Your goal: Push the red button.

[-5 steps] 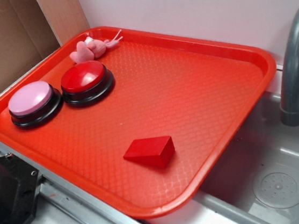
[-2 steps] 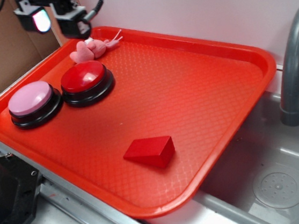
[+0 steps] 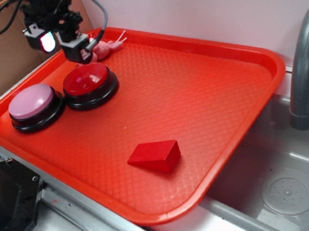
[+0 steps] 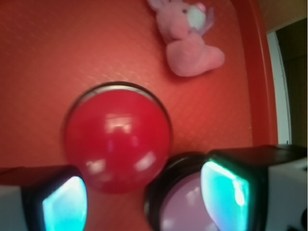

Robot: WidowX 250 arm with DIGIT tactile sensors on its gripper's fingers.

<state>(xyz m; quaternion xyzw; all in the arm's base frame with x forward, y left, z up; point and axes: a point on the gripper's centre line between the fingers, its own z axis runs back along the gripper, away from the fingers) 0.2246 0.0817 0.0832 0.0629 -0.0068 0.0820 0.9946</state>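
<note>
- Red plastic tray [image 3: 208, 92] beside a grey sink [image 3: 285, 184] fills our view.
- We see the red button [image 3: 86, 78] at the tray's far-left end, touching the pink button [image 3: 31, 101].
- Our gripper [image 4: 144, 195] hovers above it, fingers [image 4: 226, 187] apart, gripping nothing.
- A pink plush toy [image 4: 190, 41] lies behind; a red wedge block [image 3: 155, 155] sits well apart.

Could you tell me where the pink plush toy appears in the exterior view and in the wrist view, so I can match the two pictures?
Exterior: the pink plush toy lies at the tray's far left corner, partly hidden behind the gripper.
Wrist: it lies at the upper right, beside the tray rim.
Shared landmark: the red button, next to the toy in both views.
</note>
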